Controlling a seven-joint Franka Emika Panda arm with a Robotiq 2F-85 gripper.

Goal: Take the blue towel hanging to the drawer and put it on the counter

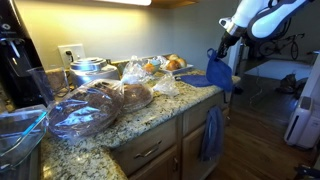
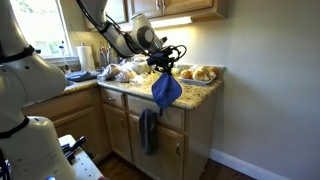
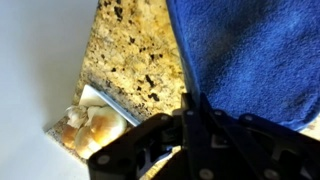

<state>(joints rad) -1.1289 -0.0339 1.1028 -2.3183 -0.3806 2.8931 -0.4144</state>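
Slate-blue limp towel (image 2: 149, 130) is seen hung in soft vertical folds from the honey-brown wooden drawer front (image 1: 193, 119), long axis vertical, below the black gripper (image 2: 165, 68). A brighter blue terry cloth (image 2: 166, 91) is clamped in the gripper, beside the rounded edge of the speckled granite counter (image 1: 140, 118).

The towel (image 1: 212, 133) hangs on the drawer (image 1: 195, 118), below the counter (image 1: 135, 122) edge. Over the counter's end the mat (image 2: 167, 90) hangs from the gripper (image 2: 165, 68), beside a tray of rolls (image 2: 205, 75). Bagged bread (image 1: 90, 105) lies further along the counter.
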